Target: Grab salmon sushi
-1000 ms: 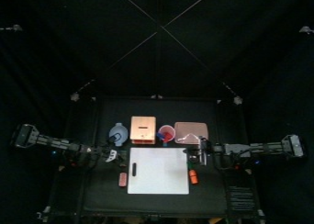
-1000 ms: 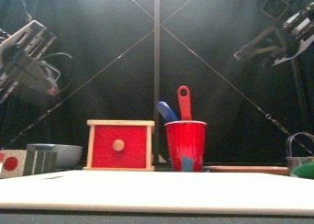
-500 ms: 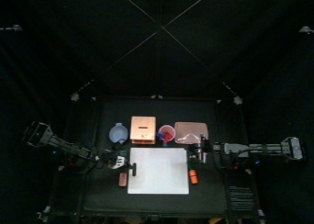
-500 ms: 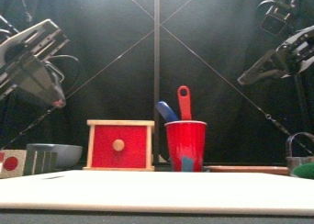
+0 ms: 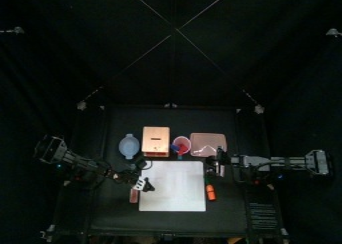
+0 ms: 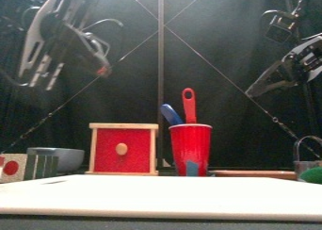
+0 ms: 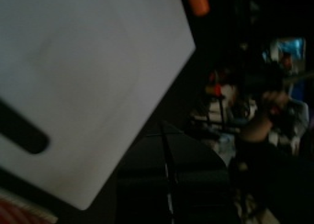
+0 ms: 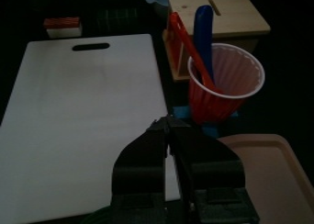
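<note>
Approach, by my reckoning, is the step in hand: neither of my grippers holds anything, and the salmon sushi [image 5: 134, 198] lies untouched on the black table. Closest in, the right wrist view shows my right gripper [image 8: 164, 128] with its jaws pressed together, the tips meeting over one long edge of the white cutting board [image 8: 86, 117]. Just beside those tips stands the red cup [image 8: 229, 81] holding a red and a blue utensil, and beyond the cup is the wooden box [image 8: 227, 12]. My left gripper [image 6: 66, 41] hangs high and blurred in the front view, its jaws shut on nothing. From above it sits near the board's slotted end, with the salmon piece just beside it, off the board and well apart from my right fingertips. I judge the next move falls to the left: spread the jaws, tip them downward, settle them astride the tiny piece almost at table level, then close. The brighter orange piece [image 5: 210, 194], at the board's opposite end nearer my right gripper, must be left alone. The top view and my left wrist view show both pieces. The front view cuts them off at its sides. My left wrist view catches the orange one past the board's far corner, plus a reddish sliver by the slot that is the salmon.
</note>
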### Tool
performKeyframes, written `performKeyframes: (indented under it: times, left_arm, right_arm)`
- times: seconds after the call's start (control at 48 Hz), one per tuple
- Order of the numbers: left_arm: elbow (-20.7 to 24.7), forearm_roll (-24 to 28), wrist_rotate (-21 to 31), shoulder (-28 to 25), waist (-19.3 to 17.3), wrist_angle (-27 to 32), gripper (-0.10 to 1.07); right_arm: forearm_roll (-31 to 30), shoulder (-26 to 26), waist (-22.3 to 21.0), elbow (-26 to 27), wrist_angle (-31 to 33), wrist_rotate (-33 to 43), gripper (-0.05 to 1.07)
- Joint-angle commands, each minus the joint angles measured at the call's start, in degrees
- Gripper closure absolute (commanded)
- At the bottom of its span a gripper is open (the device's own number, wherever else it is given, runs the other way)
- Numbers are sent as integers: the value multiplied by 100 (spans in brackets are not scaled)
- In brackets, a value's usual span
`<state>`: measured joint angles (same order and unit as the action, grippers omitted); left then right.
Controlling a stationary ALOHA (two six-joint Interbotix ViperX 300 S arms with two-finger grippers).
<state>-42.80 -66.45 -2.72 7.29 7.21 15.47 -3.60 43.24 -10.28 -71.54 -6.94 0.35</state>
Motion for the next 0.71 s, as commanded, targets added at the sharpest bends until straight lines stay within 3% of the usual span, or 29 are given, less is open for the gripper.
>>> performKeyframes:
  times: [0.0, 0.083, 0.146, 0.229, 0.312, 0.5, 0.604, 0.688]
  left_arm:
    - [422, 624, 70, -220, -378, 888, 89]
    - [773, 1354, 466, -466, -492, 1582, 89]
    - [958, 1995, 1081, -571, -492, 1969, 89]
    - [1063, 2848, 2329, -563, -483, 2373, 89]
    - [1037, 3674, 3753, -431, -448, 2417, 89]
    - [888, 5238, 6979, -281, 360, 2663, 89]
    - [861, 5836, 8332, -202, 694, 3138, 88]
    - [888, 6117, 9070, -167, 932, 3551, 86]
  right_arm:
    - [26, -9, -35, 44, 18, 18, 100]
    - [62, -9, -35, 44, 88, 18, 100]
    - [132, -9, -35, 44, 167, 18, 100]
    - [167, -9, -35, 44, 237, 18, 100]
    - [167, -9, -44, 35, 281, 18, 100]
    - [167, -9, -97, 35, 299, 18, 100]
    - [167, -18, -123, 26, 316, 18, 100]
    - [167, -18, -123, 26, 334, 18, 100]
